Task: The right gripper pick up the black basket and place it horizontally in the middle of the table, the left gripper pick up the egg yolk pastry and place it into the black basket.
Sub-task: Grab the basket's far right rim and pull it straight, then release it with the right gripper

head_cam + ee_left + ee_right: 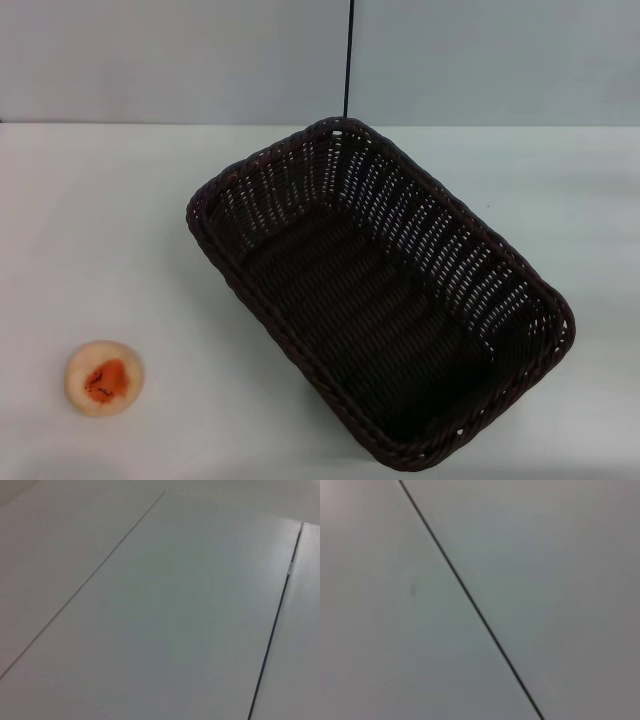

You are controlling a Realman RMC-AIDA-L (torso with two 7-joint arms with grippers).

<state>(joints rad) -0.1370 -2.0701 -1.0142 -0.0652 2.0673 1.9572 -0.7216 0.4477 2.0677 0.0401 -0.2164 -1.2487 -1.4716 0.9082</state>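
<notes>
The black basket lies on the white table in the head view, right of centre. It sits askew, its long side running from the far middle to the near right, and it is empty. The egg yolk pastry, a small cream bun with an orange-red blotch, lies alone at the near left, well apart from the basket. Neither gripper shows in any view. Both wrist views show only plain pale panels with a thin dark seam.
A pale wall with a dark vertical seam stands behind the table's far edge. Bare tabletop lies between the pastry and the basket and to the basket's far right.
</notes>
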